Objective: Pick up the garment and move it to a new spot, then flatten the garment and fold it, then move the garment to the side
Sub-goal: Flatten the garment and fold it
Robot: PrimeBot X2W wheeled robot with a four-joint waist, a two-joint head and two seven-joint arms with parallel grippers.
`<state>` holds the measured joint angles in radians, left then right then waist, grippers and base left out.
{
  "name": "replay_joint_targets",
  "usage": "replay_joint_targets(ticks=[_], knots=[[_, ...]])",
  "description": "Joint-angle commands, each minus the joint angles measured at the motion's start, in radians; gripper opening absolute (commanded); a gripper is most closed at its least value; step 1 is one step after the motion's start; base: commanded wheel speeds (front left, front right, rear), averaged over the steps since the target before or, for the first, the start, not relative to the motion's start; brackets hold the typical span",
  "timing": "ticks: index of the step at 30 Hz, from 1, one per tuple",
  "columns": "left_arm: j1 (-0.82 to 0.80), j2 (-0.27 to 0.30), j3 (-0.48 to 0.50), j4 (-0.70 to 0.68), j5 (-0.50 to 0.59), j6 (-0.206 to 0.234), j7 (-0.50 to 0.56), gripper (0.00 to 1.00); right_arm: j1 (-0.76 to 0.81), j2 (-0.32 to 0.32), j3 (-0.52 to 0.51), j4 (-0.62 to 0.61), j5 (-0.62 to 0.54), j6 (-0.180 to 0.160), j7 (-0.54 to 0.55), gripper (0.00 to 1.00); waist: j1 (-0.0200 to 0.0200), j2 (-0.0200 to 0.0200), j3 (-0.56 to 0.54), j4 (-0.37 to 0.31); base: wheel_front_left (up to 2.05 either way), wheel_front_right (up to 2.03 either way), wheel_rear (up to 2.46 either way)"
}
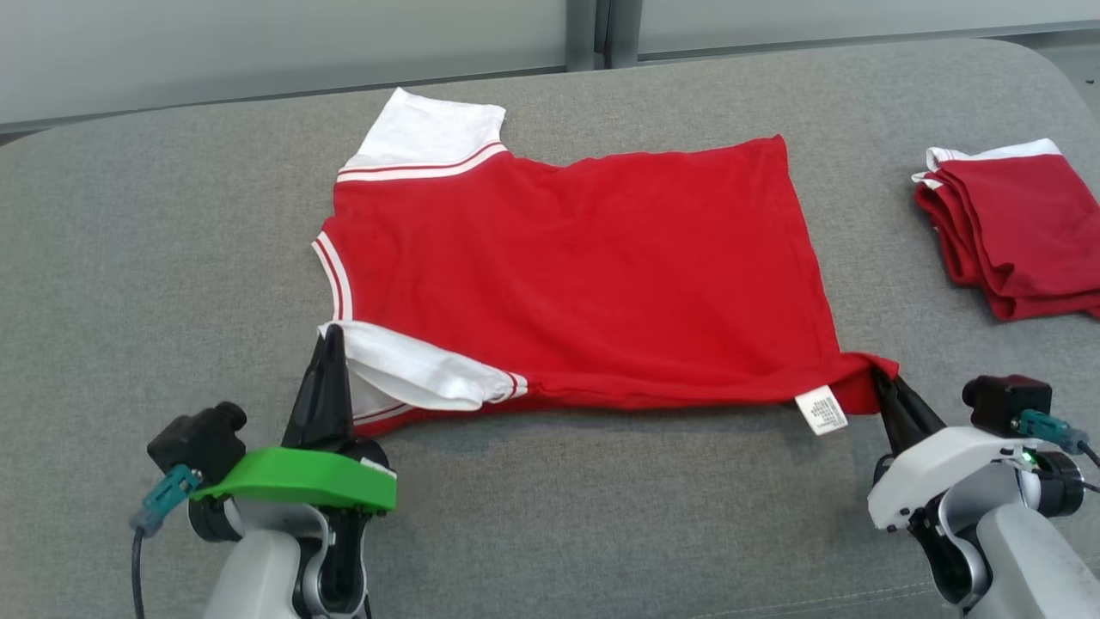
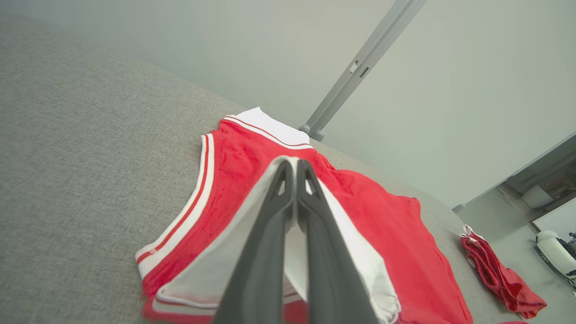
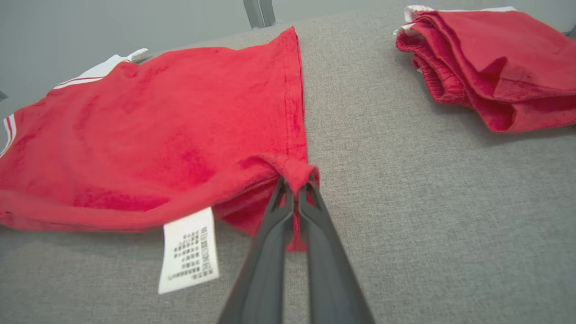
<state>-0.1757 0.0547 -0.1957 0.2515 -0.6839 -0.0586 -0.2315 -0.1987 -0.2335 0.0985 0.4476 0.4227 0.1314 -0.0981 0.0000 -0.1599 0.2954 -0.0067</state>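
Left gripper (image 1: pixel 333 334) first: its two dark fingers are pressed together on the near white sleeve (image 1: pixel 421 371) of the red garment (image 1: pixel 567 266), pinching the cloth at the shoulder corner. From the wrist, that sleeve spreads out to both sides of the shut fingers. Over to the right gripper (image 1: pixel 882 376): clamped too, biting the near hem corner, where the red cloth bunches into a small peak over the fingertips. Just beside that grip a white care label (image 1: pixel 821 410) sticks out of the side seam, hanging above the grey padded surface (image 1: pixel 601 524). Between the two grips the near edge runs as a thick, doubled fold. The body of the garment lies spread mid-surface, neckline to the robot's left, hem to its right, far white sleeve (image 1: pixel 434 129) pointing away. Well apart, off at the far right, sits a folded red pile (image 1: pixel 1014 232) with white trim, touching neither gripper.
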Motion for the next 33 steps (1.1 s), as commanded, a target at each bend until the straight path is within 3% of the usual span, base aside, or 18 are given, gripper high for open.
replay_joint_targets(ticks=[1, 11, 21, 22, 24, 25, 26, 27, 28, 33], knots=[[-0.035, 0.003, 0.007, 0.028, 0.010, -0.008, -0.008, 0.00, -0.022, -0.008, 0.007, 0.006, 0.010, -0.001, 0.005, 0.00, 0.0000, -0.0001, 0.012, -0.004, 0.00, 0.00, 0.00], [-0.226, 0.001, 0.028, 0.257, 0.031, -0.031, -0.031, 0.00, -0.213, -0.030, 0.055, 0.129, 0.033, -0.001, 0.026, 0.00, 0.0000, -0.0001, 0.079, -0.010, 0.00, 0.00, 0.00], [-0.297, -0.002, 0.048, 0.347, 0.048, -0.047, -0.034, 0.00, -0.363, -0.023, 0.149, 0.309, 0.067, -0.001, -0.006, 0.00, 0.0000, -0.0001, 0.105, 0.008, 0.00, 0.00, 0.00], [-0.299, -0.002, 0.051, 0.351, 0.052, -0.047, -0.034, 0.00, -0.376, -0.021, 0.161, 0.326, 0.070, -0.001, -0.014, 0.15, 0.0000, -0.0001, 0.106, 0.009, 0.00, 0.00, 0.00], [-0.304, -0.002, 0.056, 0.359, 0.055, -0.048, -0.034, 0.00, -0.401, -0.022, 0.183, 0.355, 0.072, -0.001, -0.038, 0.59, 0.0000, -0.0001, 0.107, 0.010, 0.00, 0.00, 0.00], [-0.307, -0.003, 0.055, 0.364, 0.056, -0.049, -0.034, 0.00, -0.411, -0.023, 0.189, 0.371, 0.076, -0.001, -0.052, 1.00, 0.0000, -0.0001, 0.107, 0.010, 0.00, 0.00, 0.00], [-0.310, -0.003, 0.052, 0.370, 0.055, -0.051, -0.033, 0.35, -0.421, -0.024, 0.196, 0.386, 0.077, -0.001, -0.070, 1.00, 0.0000, -0.0001, 0.106, 0.011, 0.00, 0.00, 0.00], [-0.314, -0.003, 0.046, 0.377, 0.053, -0.053, -0.033, 0.84, -0.431, -0.023, 0.201, 0.402, 0.079, -0.001, -0.085, 1.00, 0.0000, -0.0001, 0.106, 0.011, 0.00, 0.00, 0.00], [-0.316, -0.003, 0.042, 0.381, 0.048, -0.055, -0.033, 1.00, -0.441, -0.021, 0.207, 0.416, 0.079, -0.001, -0.097, 1.00, 0.0000, -0.0001, 0.106, 0.011, 0.00, 0.00, 0.00], [-0.323, -0.003, 0.011, 0.371, 0.030, -0.064, -0.033, 1.00, -0.475, -0.024, 0.226, 0.439, 0.089, -0.001, -0.154, 1.00, 0.0000, -0.0001, 0.106, 0.007, 0.00, 0.00, 0.00]])
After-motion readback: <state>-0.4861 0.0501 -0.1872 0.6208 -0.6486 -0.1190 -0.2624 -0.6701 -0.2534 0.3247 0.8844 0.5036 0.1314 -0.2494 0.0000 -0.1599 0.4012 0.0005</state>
